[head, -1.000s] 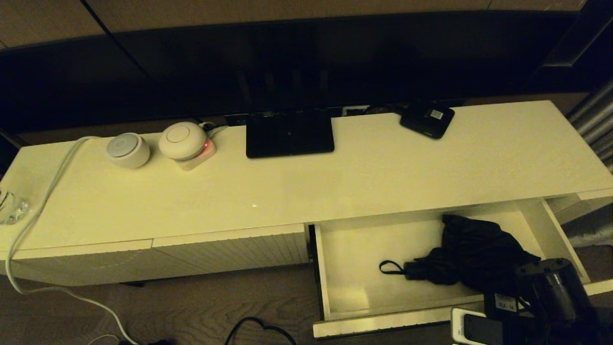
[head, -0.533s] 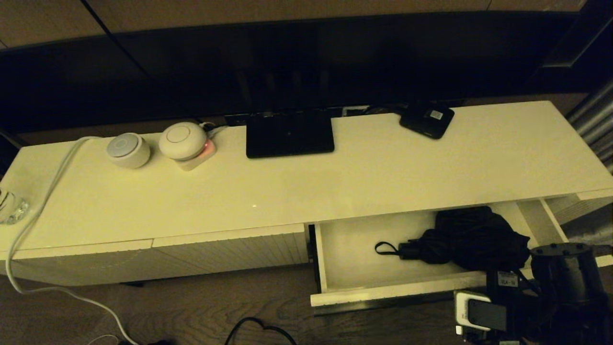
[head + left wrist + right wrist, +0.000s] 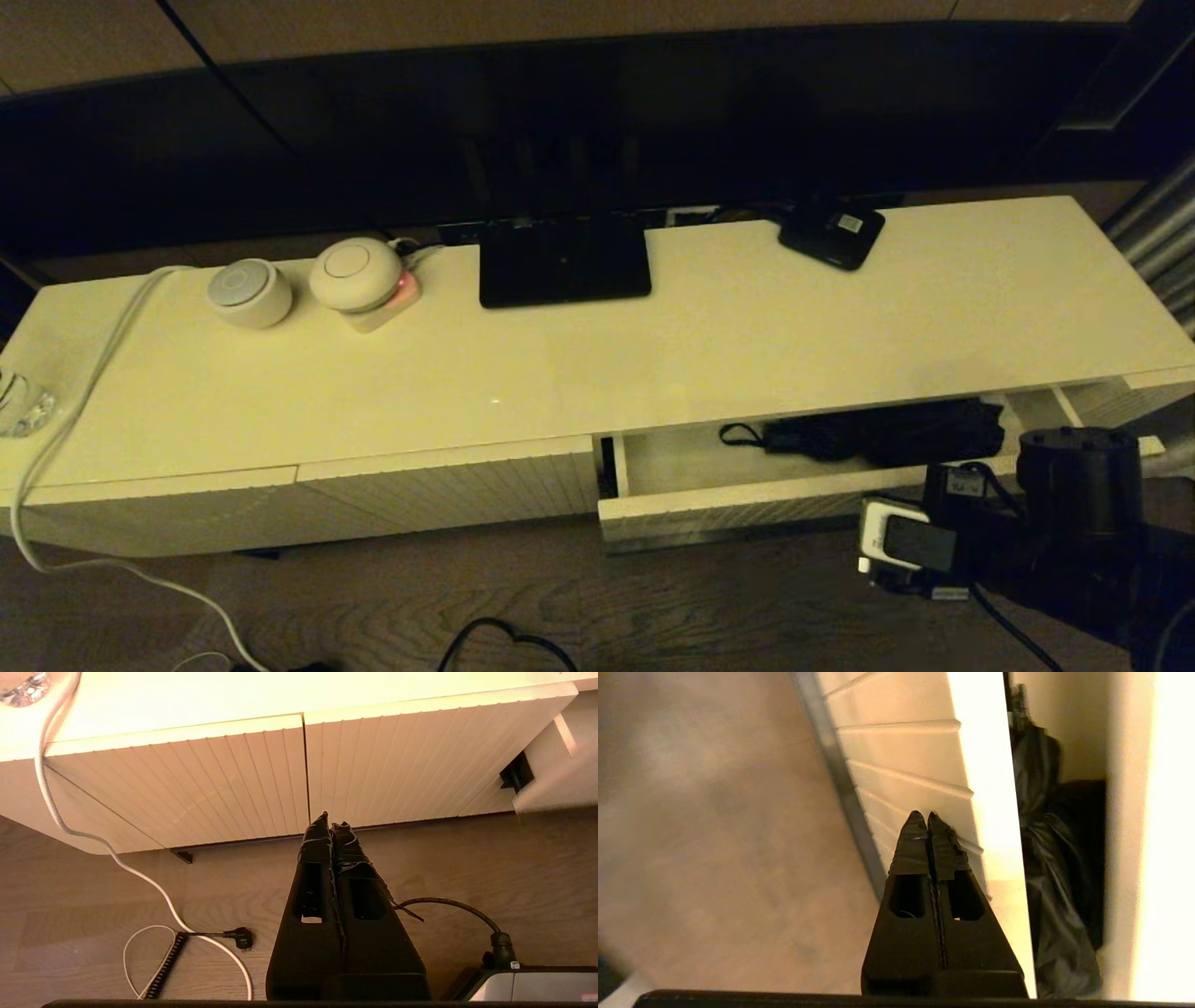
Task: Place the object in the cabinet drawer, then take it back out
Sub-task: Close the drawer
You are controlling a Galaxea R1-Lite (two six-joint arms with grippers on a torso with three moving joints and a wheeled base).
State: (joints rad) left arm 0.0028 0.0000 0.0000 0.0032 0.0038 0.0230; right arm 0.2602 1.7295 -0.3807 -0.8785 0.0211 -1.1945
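Observation:
The black folding umbrella (image 3: 878, 434) lies inside the cabinet drawer (image 3: 728, 518), its wrist loop (image 3: 738, 432) pointing left. The drawer stands only slightly open, and the cabinet top hides only the back part of the umbrella. The right wrist view shows bunched black fabric (image 3: 1045, 858) in the narrow gap behind the drawer's ribbed front (image 3: 915, 765). My right gripper (image 3: 928, 817) is shut and empty, with its tips against that ribbed front. In the head view my right arm (image 3: 1074, 485) is at the drawer's right end. My left gripper (image 3: 331, 822) is shut and empty, hanging over the floor before the closed fronts.
On the cabinet top (image 3: 747, 345) stand a black screen base (image 3: 564, 259), a small black box with a white label (image 3: 831, 233), two round white devices (image 3: 250, 292) and a white cable (image 3: 84, 392). Closed ribbed fronts (image 3: 187, 779) are to the left. Cables (image 3: 205, 938) lie on the floor.
The drawer has slid far inward, from wide open to a narrow gap. My right arm moved forward with its front. The umbrella went partly under the cabinet top.

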